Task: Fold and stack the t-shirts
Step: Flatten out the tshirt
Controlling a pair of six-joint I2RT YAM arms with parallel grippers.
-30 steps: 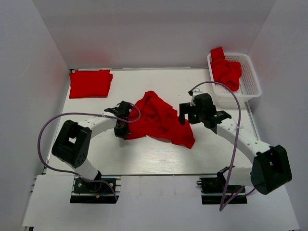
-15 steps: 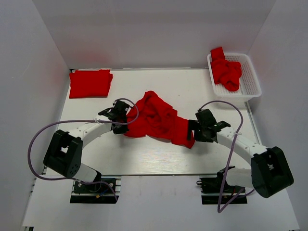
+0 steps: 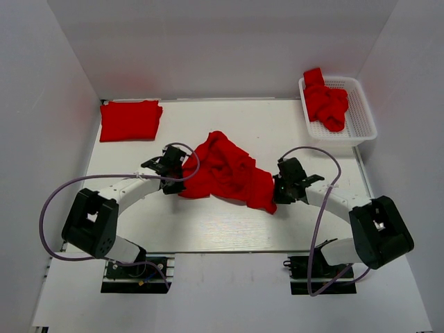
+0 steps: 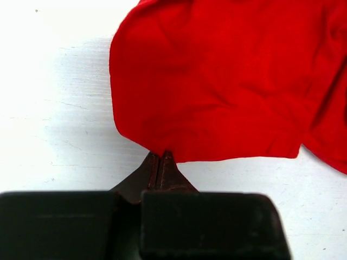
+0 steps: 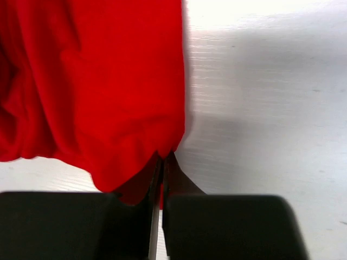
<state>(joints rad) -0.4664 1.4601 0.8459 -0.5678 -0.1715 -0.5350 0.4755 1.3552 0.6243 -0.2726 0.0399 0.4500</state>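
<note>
A crumpled red t-shirt [image 3: 225,170] lies heaped in the middle of the white table [image 3: 208,229]. My left gripper [image 3: 176,182] is at its left edge. In the left wrist view this gripper [image 4: 161,155] is shut on the hem of the t-shirt [image 4: 227,81]. My right gripper [image 3: 277,195] is at the heap's lower right corner. The right wrist view shows this gripper [image 5: 164,157] closed, with a strip of the red t-shirt [image 5: 108,81] pinched between its jaws. A folded red t-shirt [image 3: 130,119] lies flat at the back left.
A white lattice basket [image 3: 361,114] stands at the back right with bunched red t-shirts [image 3: 325,103] in it. White walls enclose the table on three sides. Both arm bases sit at the near edge, with purple cables looping beside them.
My right gripper came down to the heap's lower right corner and closed on the cloth. The left gripper stayed shut on the left hem and shifted slightly.
</note>
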